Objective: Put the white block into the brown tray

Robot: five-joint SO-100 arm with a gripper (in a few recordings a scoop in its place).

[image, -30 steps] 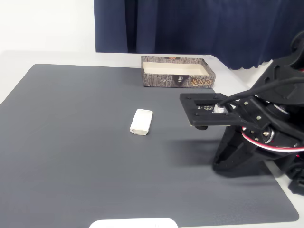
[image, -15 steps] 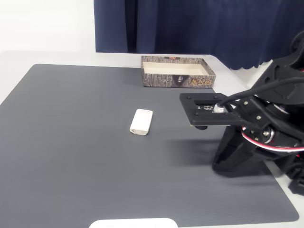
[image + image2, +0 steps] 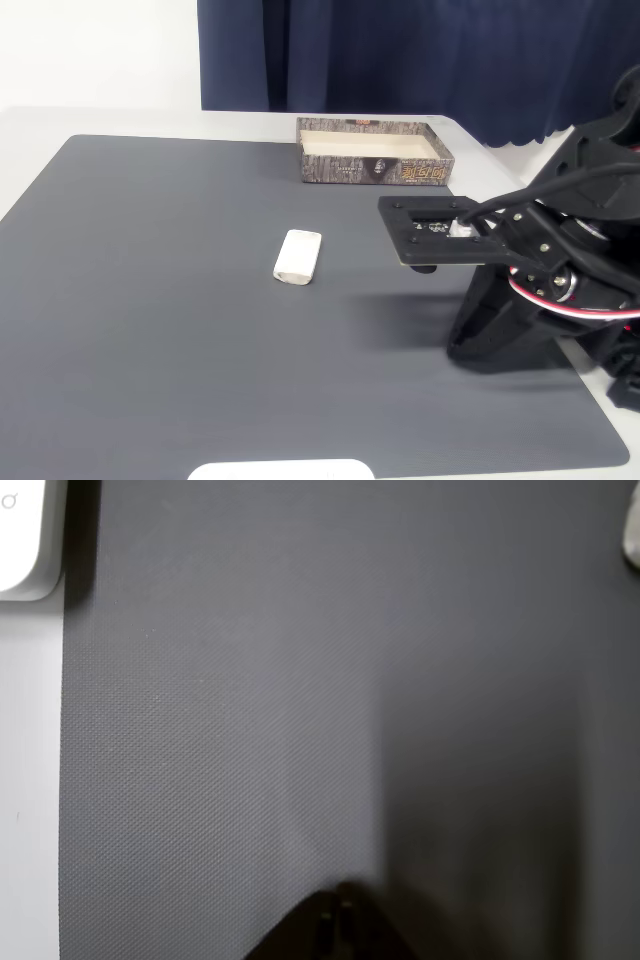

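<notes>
A dark grey mat (image 3: 150, 300) covers the white tabletop (image 3: 100, 120) before navy curtains (image 3: 400, 50). The white block (image 3: 298, 258) lies mid-mat, well apart from the brown tray (image 3: 373, 167). The end effector (image 3: 335, 930), cropped in the wrist view, appears closed.

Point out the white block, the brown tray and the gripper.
white block (image 3: 298, 257), fixed view, middle of its top face.
brown tray (image 3: 372, 170), fixed view, near outer wall with the printed labels.
gripper (image 3: 335, 925), wrist view, dark fingertips at the bottom edge.
</notes>
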